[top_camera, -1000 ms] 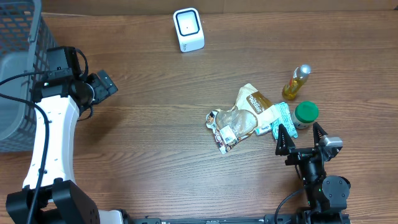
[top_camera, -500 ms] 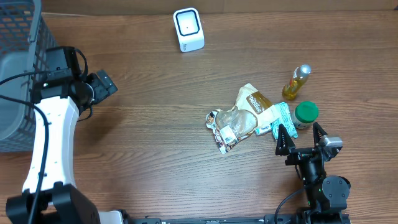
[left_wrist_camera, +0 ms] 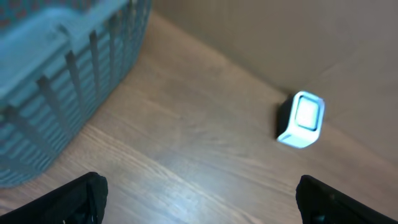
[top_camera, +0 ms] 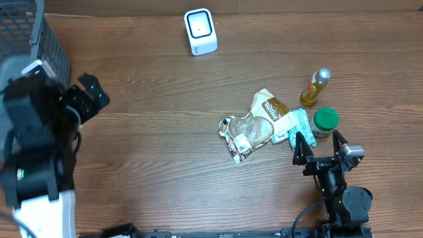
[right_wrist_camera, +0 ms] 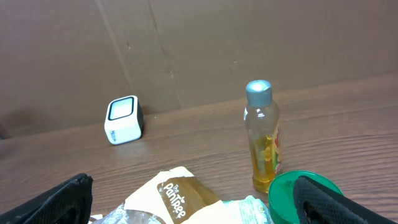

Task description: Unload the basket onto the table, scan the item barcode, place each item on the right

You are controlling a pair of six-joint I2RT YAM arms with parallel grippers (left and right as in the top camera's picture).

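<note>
The white barcode scanner [top_camera: 200, 31] stands at the back of the table, also in the left wrist view [left_wrist_camera: 303, 118] and the right wrist view [right_wrist_camera: 123, 119]. A brown-and-white snack bag [top_camera: 259, 122] lies in a pile with a teal packet [top_camera: 301, 124]. Beside them are a green-lidded jar [top_camera: 325, 119] and a yellow bottle [top_camera: 316, 86]. My right gripper [top_camera: 318, 144] rests open just in front of the pile, with nothing held between its fingers [right_wrist_camera: 345, 202]. My left gripper [left_wrist_camera: 199, 205] is open and empty, raised at the far left beside the basket [left_wrist_camera: 62, 74].
A grey slatted basket [top_camera: 26, 39] fills the back left corner. The left arm [top_camera: 33, 152] looms large near the overhead camera and hides the table's left edge. A brown wall backs the table.
My left arm has lifted toward the overhead camera and shifted left, its gripper still open. The right arm and the items have not moved.
</note>
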